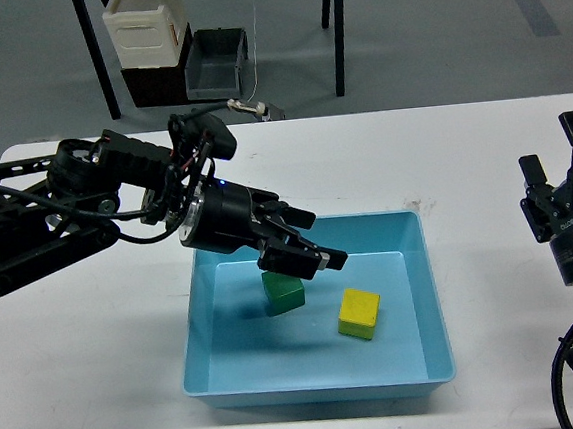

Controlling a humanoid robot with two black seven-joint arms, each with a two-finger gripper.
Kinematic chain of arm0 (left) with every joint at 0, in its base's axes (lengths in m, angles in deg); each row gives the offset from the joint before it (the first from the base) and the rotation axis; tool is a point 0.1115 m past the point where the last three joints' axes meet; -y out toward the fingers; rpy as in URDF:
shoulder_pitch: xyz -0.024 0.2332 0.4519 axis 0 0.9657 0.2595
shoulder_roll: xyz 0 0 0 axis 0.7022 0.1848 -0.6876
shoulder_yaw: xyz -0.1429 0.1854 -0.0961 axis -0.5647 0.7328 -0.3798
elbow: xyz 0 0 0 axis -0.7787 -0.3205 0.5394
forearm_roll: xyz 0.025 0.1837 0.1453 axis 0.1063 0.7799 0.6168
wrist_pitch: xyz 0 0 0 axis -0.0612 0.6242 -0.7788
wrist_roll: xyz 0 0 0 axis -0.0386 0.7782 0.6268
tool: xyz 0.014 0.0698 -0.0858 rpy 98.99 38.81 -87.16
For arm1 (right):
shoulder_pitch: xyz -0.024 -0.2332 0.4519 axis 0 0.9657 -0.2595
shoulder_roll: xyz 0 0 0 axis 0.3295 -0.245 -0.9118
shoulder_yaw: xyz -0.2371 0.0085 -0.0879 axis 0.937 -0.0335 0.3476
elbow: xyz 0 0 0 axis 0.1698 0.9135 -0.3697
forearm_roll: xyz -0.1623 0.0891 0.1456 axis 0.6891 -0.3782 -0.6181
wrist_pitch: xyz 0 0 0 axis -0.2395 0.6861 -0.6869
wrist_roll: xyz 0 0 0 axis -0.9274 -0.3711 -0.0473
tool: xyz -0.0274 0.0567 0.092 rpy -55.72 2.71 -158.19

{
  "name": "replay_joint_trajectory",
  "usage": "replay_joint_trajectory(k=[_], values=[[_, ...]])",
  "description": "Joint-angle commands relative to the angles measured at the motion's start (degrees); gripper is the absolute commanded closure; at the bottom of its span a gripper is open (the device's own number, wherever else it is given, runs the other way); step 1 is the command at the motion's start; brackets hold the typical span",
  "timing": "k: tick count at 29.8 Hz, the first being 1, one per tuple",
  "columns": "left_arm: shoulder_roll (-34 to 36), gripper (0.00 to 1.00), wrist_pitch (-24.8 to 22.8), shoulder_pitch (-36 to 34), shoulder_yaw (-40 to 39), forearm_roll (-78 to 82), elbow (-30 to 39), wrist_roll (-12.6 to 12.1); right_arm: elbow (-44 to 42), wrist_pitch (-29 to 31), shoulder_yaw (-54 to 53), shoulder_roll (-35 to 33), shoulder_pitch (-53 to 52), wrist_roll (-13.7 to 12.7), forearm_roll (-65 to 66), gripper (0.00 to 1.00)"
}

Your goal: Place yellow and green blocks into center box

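Observation:
The light blue box (320, 389) sits mid-table. A green block (284, 294) lies on its floor at the left, free of any grip and partly hidden by my left gripper. A yellow block (359, 312) lies to its right, near the middle of the box. My left gripper (313, 258) hovers above the box just over the green block, fingers pointing right, open and empty. My right gripper (555, 163) is raised at the table's right edge, far from the box, with its fingers apart and empty.
The white table (432, 157) runs across the view. Beyond its far edge on the floor stand a white and dark crate stack (149, 46), a grey bin (216, 63) and black table legs (337, 29). A black cable (572, 380) loops at bottom right.

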Motion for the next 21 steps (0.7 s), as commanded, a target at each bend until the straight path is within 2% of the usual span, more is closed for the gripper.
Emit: replay_joint_trajectory(k=[1,3,5,8,10,13,16,21], values=[[2.5,0.0,-1.1,5.7,-7.1,-17.3,0.5,0.0,0.2,2.1,-0.2,0.0,-2.2,-5.4,-17.8,0.0],[3.1,0.0,-0.3,8.8,-10.1,-24.5,1.3,0.0,0.2,2.2,-0.7,0.0,-2.2,-9.7,-25.2,0.0],[3.7,0.0,1.7,11.8,-13.5,-30.1,2.4,0.0,0.2,2.3,-1.4,0.0,-1.8,-12.8,-30.9,0.0],[3.8,0.0,7.0,18.6,-18.9,-36.7,6.0,0.0,0.6,2.4,-1.7,0.0,0.0,-15.4,-39.6,0.0],[3.3,0.0,8.9,24.3,-23.5,-40.7,9.0,0.0,1.1,2.8,-1.8,0.0,1.7,-16.2,-44.8,0.0],[2.9,0.0,9.0,33.3,-29.6,-46.5,11.1,0.0,1.1,6.7,-2.1,0.0,4.2,-17.2,-49.0,0.0],[3.0,0.0,9.9,39.3,-31.6,-53.5,11.9,0.0,1.3,9.9,-2.0,0.0,6.6,-17.8,-49.7,0.0],[3.0,0.0,10.0,49.2,-36.7,-74.2,13.7,0.0,1.4,9.8,-2.1,0.0,10.0,-17.9,-49.8,0.0]])
